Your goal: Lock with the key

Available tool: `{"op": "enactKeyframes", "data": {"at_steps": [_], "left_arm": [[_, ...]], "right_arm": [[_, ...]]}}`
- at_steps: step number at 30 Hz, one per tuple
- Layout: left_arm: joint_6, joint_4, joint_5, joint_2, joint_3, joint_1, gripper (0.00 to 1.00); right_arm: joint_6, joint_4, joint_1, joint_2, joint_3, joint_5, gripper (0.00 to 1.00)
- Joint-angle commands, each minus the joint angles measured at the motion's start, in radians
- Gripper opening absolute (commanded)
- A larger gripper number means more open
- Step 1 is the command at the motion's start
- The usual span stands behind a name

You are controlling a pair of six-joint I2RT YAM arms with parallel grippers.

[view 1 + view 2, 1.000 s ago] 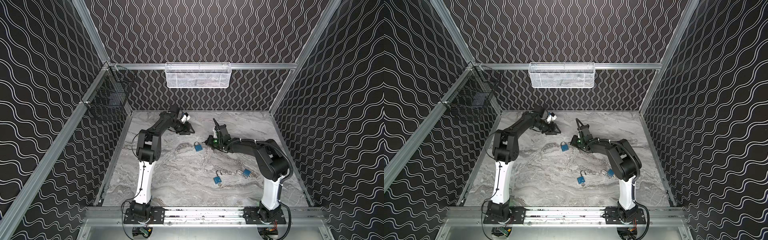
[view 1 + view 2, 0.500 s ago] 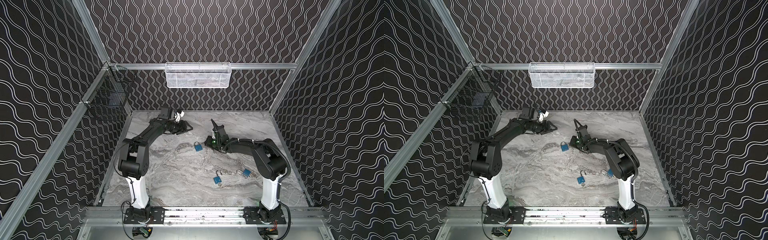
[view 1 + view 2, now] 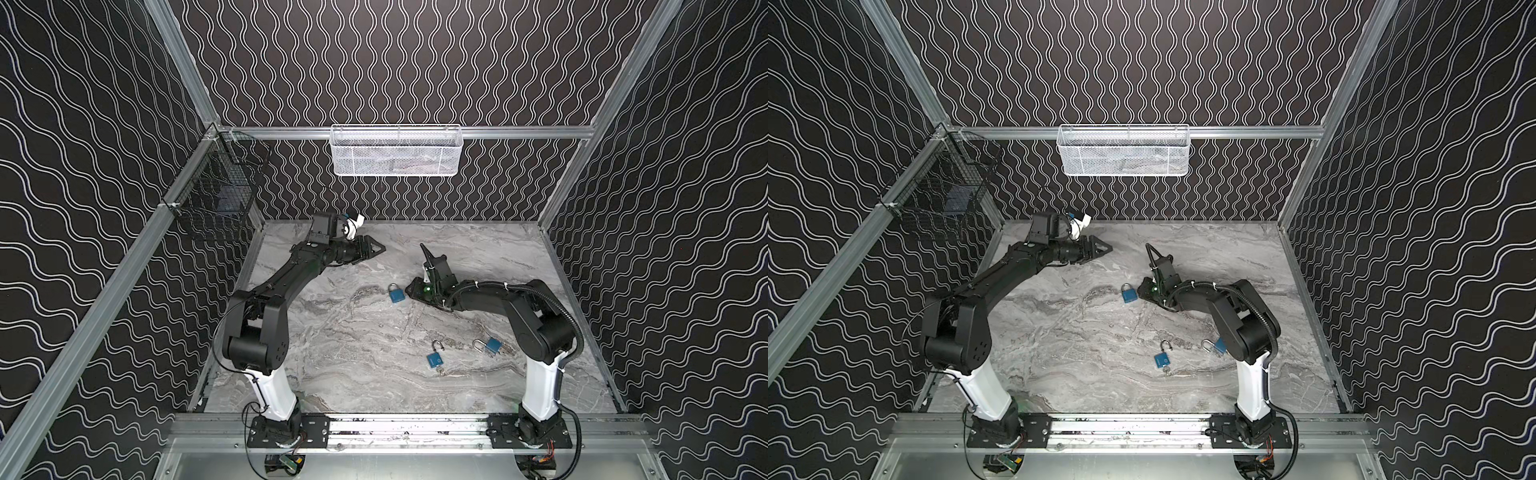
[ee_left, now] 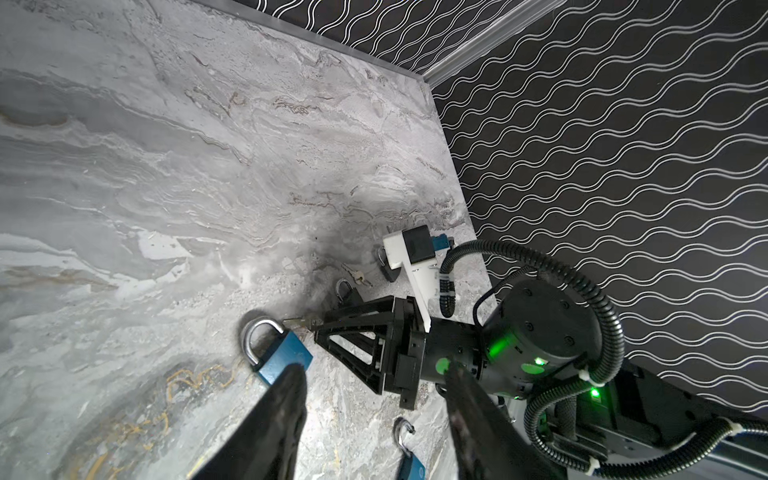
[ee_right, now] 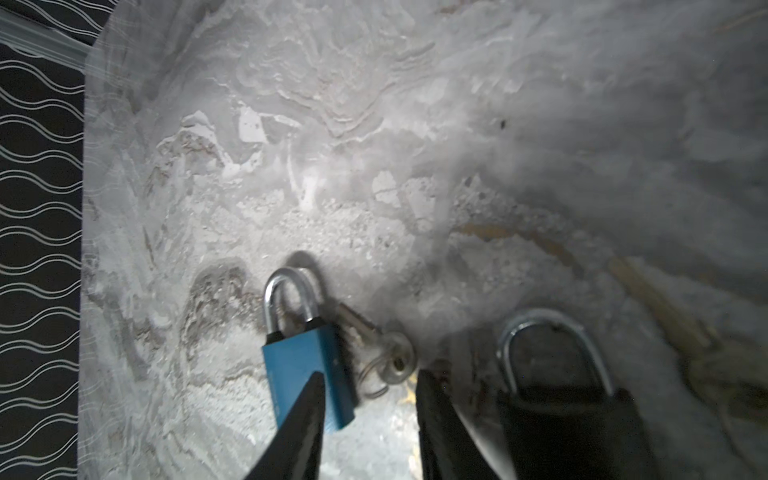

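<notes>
Left gripper (image 4: pixel 372 374): jaws apart, empty, up high, likely keeping clear.
Right gripper (image 5: pixel 370 376): jaws apart, low by the key (image 5: pixel 376 338).
Key: flat, just beside the shut lock (image 5: pixel 303 361).

We see a white mesh basket (image 3: pixel 395 151) hanging on the far rail (image 3: pixel 519 132), a black wire basket (image 3: pixel 220 199) on the left rail (image 3: pixel 124 266), and a grey marbled tabletop (image 3: pixel 353 345) inside wavy-patterned walls (image 3: pixel 685 208).

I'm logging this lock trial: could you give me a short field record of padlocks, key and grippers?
nearest padlock: blue, shackle shut, lying on table
key: loose beside that padlock, not inserted
right gripper: open, empty, key just ahead of it
left gripper: open, empty, back left
second padlock: blue, shackle open, front right
third padlock: blue, beside it
</notes>
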Motion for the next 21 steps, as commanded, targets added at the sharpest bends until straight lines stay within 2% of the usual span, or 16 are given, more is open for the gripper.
{"op": "enactKeyframes", "data": {"at_steps": [1,3,5,10,13,14,16,17,21], "left_arm": [[-0.022,0.092,0.003,-0.031,-0.036,0.001,0.59],[-0.028,0.114,0.011,-0.046,-0.061,0.001,0.62],[-0.047,0.144,0.02,-0.064,-0.091,0.001,0.69],[-0.048,0.158,0.016,-0.121,-0.167,0.001,0.73],[-0.036,0.137,-0.002,-0.171,-0.22,0.001,0.81],[-0.031,0.127,-0.008,-0.187,-0.233,0.001,0.87],[-0.019,0.104,-0.026,-0.227,-0.268,0.001,0.9],[-0.016,0.098,-0.034,-0.247,-0.283,0.001,0.98],[-0.024,0.082,-0.073,-0.347,-0.373,0.001,0.99]], "right_arm": [[0.008,0.002,0.006,-0.023,-0.007,-0.009,0.48],[0.009,0.001,0.01,-0.04,-0.017,-0.007,0.53],[0.009,-0.003,0.016,-0.062,-0.03,0.001,0.61],[0.005,-0.03,0.036,-0.182,-0.072,0.03,0.83],[-0.001,-0.068,0.051,-0.262,-0.106,0.059,1.0],[-0.003,-0.081,0.055,-0.289,-0.118,0.071,1.0],[-0.001,-0.116,0.065,-0.353,-0.164,0.104,1.0],[0.004,-0.135,0.07,-0.381,-0.179,0.124,1.0],[-0.006,-0.229,0.101,-0.508,-0.255,0.187,1.0]]}}
